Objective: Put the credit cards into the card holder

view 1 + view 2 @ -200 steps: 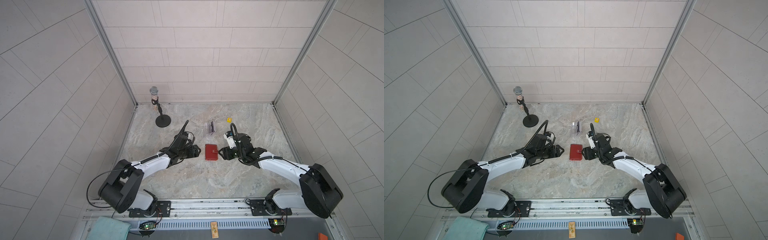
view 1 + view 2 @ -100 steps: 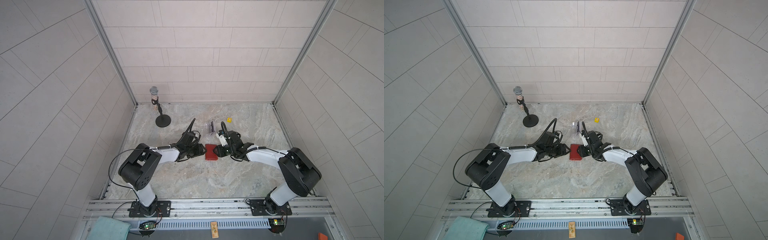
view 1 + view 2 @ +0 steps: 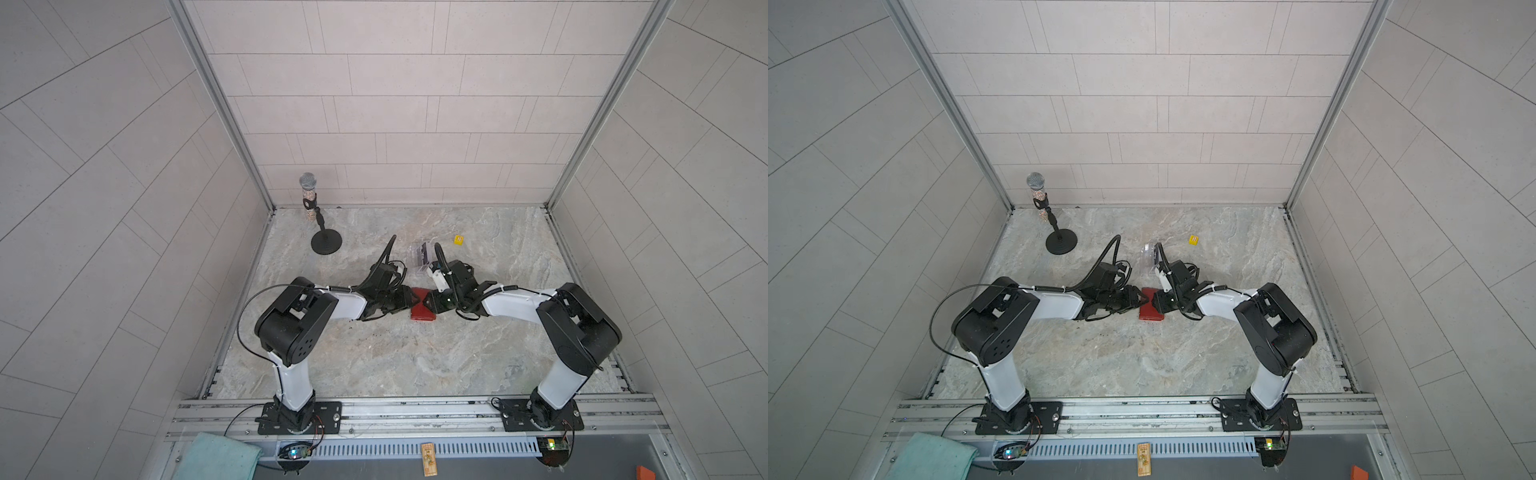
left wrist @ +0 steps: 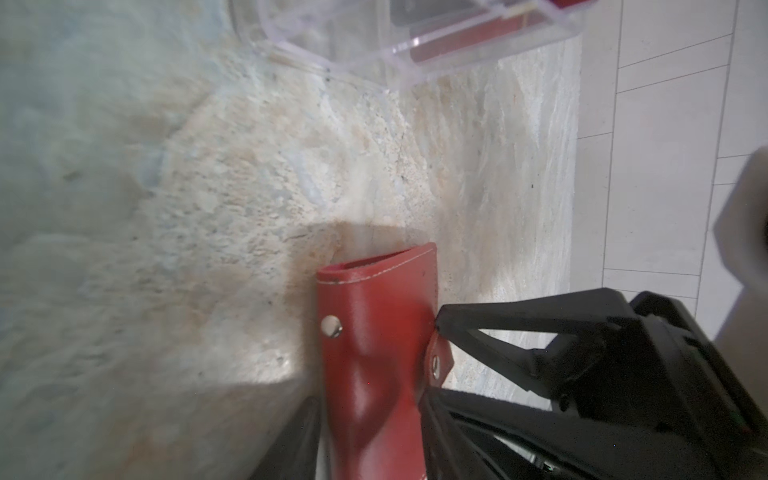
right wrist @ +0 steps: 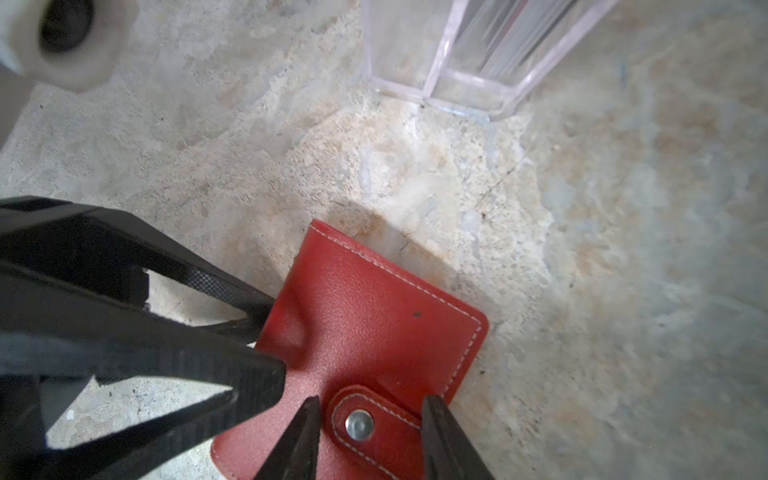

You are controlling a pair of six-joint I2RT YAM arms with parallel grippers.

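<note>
Pinching card holder (image 5: 374,324) edge: left fingers (image 5: 232,291) clamped | right fingers (image 5: 444,444) straddle snap tab (image 5: 386,415), grip unclear

Marble tabletop (image 3: 415,357). Mic on black round-base stand (image 3: 326,243) upright at back left, near the corner. Clear acrylic stand (image 3: 422,257) mid-back, small yellow die (image 3: 459,240) near it. Teal cloth (image 3: 216,457) on front ledge, orange obj (image 3: 645,473) far front right, partly cut off.

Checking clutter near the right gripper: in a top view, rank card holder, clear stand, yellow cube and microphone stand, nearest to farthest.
1. card holder, at the right gripper tips.
2. clear stand, just behind.
3. yellow cube, behind, rightward.
4. microphone stand, far back left.
</note>
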